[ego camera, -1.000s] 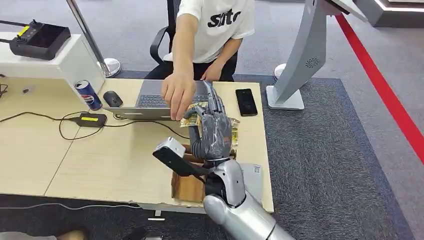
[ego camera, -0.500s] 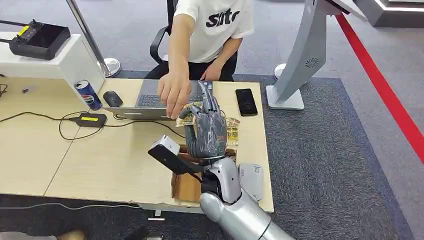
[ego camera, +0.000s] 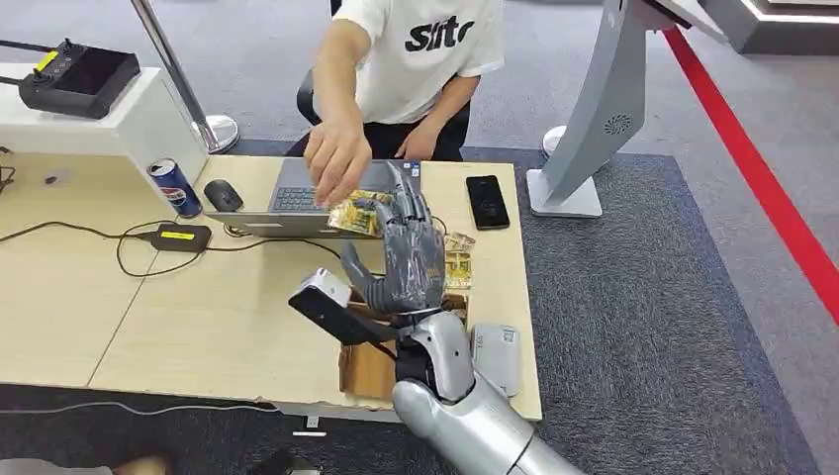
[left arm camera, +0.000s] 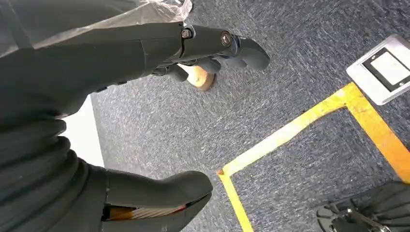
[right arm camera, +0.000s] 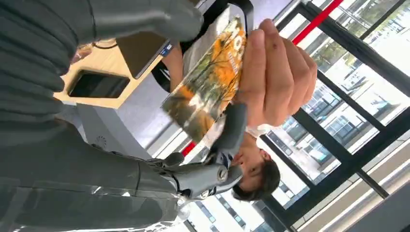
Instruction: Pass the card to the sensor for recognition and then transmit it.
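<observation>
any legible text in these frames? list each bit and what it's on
"Sitc", partly folded, could be a longer word: white T-shirt of the seated person.
Large white letters, cut off by the person's hand, unreadable: orange card.
Blue can: "Pepsi" logo.
Yellow label on the black power adapter: blurred.
Sticker on the grey device at the table edge: too small.

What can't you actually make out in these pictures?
- The whole of the card: right wrist view, the person's hand covers one edge and a robot finger overlaps it.
- The card's print: too small in the head view.
- The brown box: head view, mostly behind the right arm.
</observation>
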